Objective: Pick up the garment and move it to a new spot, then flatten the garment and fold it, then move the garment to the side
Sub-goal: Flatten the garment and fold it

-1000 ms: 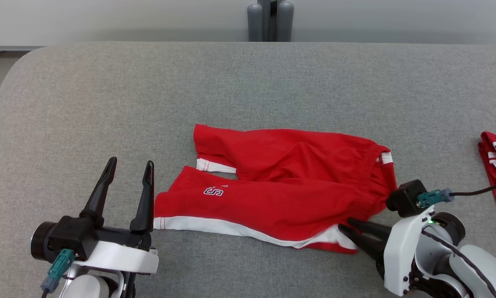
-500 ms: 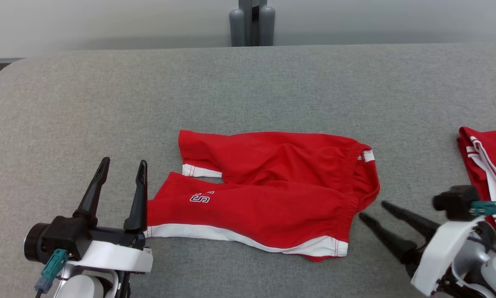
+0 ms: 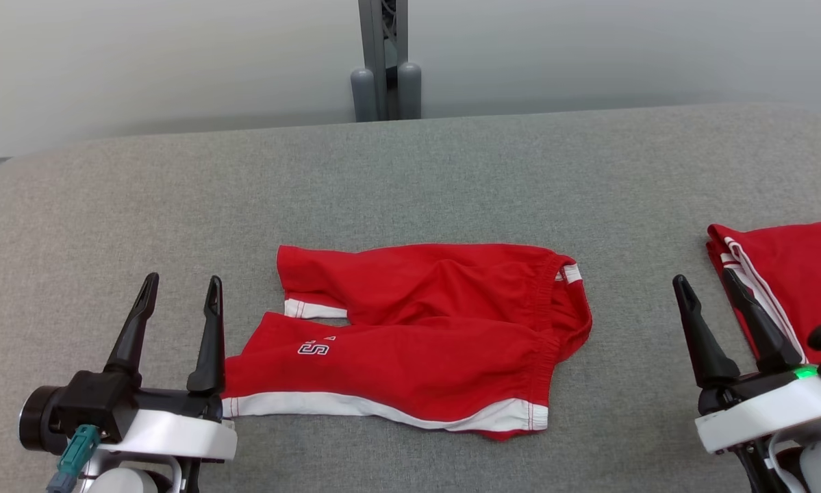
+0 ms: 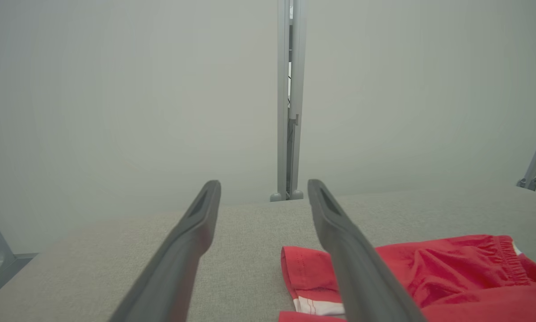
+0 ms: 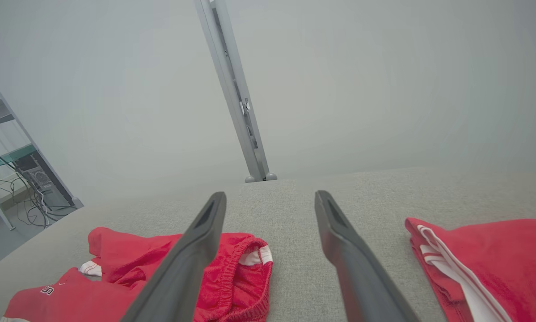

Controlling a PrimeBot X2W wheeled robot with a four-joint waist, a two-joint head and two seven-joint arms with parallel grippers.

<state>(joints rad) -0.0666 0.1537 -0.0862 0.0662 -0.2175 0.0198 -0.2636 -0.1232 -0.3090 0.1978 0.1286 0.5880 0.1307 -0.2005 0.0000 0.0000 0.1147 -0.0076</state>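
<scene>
A pair of red shorts (image 3: 424,329) with white trim and a small logo lies spread on the grey table (image 3: 410,178), waistband to the right, both legs to the left. The shorts (image 4: 428,273) also lie low right in the left wrist view, and the shorts (image 5: 129,268) sit low left in the right wrist view. My left gripper (image 3: 179,286) stands open just left of the near leg's hem, holding nothing. Well right of the waistband my right gripper (image 3: 703,282) is open and empty, apart from the cloth.
A second folded red garment (image 3: 787,274) with white stripes lies at the table's right edge, close to my right gripper's fingers; it also appears at right as the folded garment (image 5: 487,264). A grey post (image 3: 381,61) rises behind the table's far edge.
The camera has tilted up and turned right. My right gripper let go of the shorts' waistband corner, drew away to the right and now points forward, open. The left gripper stayed put.
</scene>
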